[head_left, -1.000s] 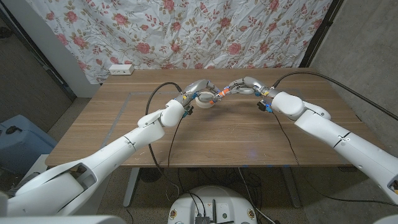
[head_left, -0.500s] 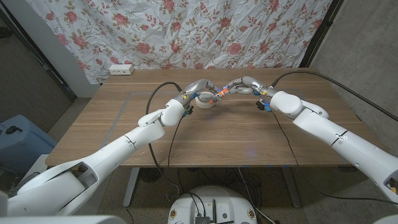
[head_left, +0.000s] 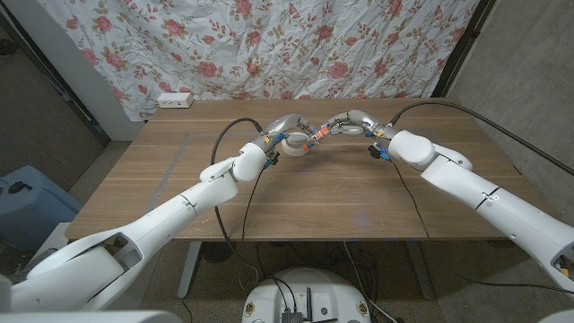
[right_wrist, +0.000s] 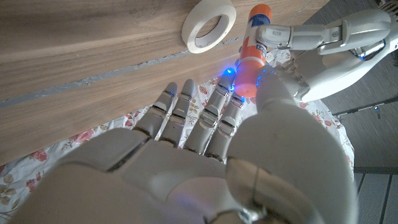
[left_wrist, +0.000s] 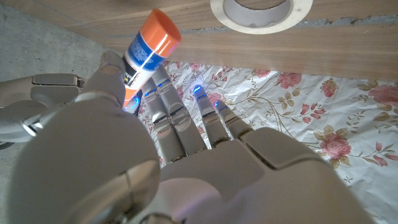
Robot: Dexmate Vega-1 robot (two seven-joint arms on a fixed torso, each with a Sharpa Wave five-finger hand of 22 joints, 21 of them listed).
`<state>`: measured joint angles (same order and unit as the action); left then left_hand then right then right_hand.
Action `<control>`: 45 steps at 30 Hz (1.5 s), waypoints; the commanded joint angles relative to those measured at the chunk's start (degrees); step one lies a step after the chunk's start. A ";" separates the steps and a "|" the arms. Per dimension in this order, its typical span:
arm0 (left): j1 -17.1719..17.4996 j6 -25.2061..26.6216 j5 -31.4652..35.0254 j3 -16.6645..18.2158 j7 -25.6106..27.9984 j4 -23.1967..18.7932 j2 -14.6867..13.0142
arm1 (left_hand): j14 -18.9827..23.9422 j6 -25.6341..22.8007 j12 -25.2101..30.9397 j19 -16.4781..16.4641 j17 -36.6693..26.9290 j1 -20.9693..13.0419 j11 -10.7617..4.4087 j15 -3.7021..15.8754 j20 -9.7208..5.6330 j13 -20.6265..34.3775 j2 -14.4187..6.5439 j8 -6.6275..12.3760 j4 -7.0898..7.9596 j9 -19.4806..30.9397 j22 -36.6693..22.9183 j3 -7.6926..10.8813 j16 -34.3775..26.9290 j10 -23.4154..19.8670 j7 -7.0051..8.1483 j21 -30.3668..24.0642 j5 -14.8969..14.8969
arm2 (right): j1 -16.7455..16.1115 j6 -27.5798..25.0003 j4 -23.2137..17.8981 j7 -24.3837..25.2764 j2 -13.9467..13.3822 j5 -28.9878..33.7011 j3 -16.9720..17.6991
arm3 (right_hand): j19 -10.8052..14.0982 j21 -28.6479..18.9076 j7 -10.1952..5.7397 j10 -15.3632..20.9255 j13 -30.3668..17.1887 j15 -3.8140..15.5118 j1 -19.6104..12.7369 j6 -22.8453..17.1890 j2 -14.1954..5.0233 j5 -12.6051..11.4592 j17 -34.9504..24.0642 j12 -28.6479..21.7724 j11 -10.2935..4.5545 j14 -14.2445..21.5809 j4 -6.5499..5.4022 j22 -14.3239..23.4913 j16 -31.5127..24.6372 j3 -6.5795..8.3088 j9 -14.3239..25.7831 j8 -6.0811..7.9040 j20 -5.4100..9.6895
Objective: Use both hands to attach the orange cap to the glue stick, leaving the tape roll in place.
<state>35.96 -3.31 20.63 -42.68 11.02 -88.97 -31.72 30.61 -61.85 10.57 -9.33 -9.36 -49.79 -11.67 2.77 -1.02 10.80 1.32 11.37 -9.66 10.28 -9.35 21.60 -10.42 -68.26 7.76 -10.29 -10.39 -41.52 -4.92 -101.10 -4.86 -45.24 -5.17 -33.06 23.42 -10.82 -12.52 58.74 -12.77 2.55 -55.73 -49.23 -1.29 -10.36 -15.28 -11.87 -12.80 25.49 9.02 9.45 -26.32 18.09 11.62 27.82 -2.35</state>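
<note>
A glue stick (head_left: 313,135) with a blue-and-white label hangs above the table's far middle, held between both hands. My left hand (head_left: 285,127) pinches the labelled body (left_wrist: 144,53), whose orange end points away from the hand. My right hand (head_left: 348,122) grips the orange cap (right_wrist: 248,67), which lies in line with the body (right_wrist: 257,25) and against its end. Just under the two hands a white tape roll (head_left: 294,144) lies flat on the wood, also seen in the wrist views (left_wrist: 261,11) (right_wrist: 210,25). Neither hand touches it.
A white power strip (head_left: 175,100) lies at the table's (head_left: 296,202) far left edge. A floral cloth (head_left: 269,45) hangs behind. Black cables (head_left: 235,128) loop over the wood beside both forearms. A blue bin (head_left: 22,206) stands on the floor to the left.
My right forearm has edged slightly toward the left hand. The glue stick and the tape roll stay where they were.
</note>
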 commanded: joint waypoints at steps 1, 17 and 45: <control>0.03 0.20 -0.04 -0.04 0.11 -0.06 -0.05 | -0.20 -6.37 0.43 -0.41 -0.14 -0.48 -1.14 6.15 -0.19 0.24 -1.57 0.47 0.28 0.64 -0.18 -0.02 0.06 -1.08 1.24 -0.29 -0.20 | 0.39 -0.24 0.35 -0.38 0.37 0.28 -0.50 | 0.39 -0.10 -0.32 0.48 -0.15 7.10 -0.60 -0.60 -0.12 -0.02 -0.11 -0.04 0.13 0.15 0.24 0.17 -0.44 -0.22 0.21 0.50 -0.23; 0.58 0.27 -0.20 0.18 0.24 -0.61 -0.46 | -0.18 -6.37 0.43 -0.43 -0.14 -0.32 -1.13 6.14 -0.19 0.23 -1.60 0.46 0.34 0.64 -0.18 -0.09 0.05 -1.04 1.19 -0.29 -0.19 | -0.03 -0.36 -0.60 -0.67 -0.60 0.42 -0.14 | 0.50 -0.06 -0.26 -3.03 0.18 6.44 0.37 2.91 2.80 -0.59 0.35 1.00 0.25 -0.95 -0.13 0.20 0.50 -1.82 -0.19 -1.81 -0.83; 1.02 -0.04 -0.01 0.51 0.06 -1.31 -1.06 | -0.16 -6.36 0.46 -0.46 -0.14 -0.09 -1.13 6.12 -0.23 0.23 -1.69 0.44 0.39 0.64 -0.18 -0.16 0.06 -1.09 1.42 -0.29 -0.19 | -0.76 -0.71 -1.92 -1.12 -1.89 0.22 0.70 | -2.36 0.26 -0.20 -15.19 0.53 2.71 3.86 14.22 5.62 -3.11 0.36 1.54 0.49 -6.36 -0.93 0.21 4.33 -3.49 -0.55 -8.64 -2.88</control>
<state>36.90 -3.00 20.52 -42.29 11.28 -90.25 -32.64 30.61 -61.85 10.82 -9.34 -9.36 -49.79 -11.68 2.77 -1.02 10.81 1.32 11.38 -9.66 10.28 -9.35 21.13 -10.42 -68.26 7.75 -10.29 -10.15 -41.99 -5.01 -102.50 -5.97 -46.71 -4.86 -32.64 21.35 -10.59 -12.70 44.20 -12.24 2.44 -52.25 -35.66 4.14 -13.15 -14.91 -10.36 -12.24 19.62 8.05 9.45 -22.23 14.78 10.91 19.47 -5.23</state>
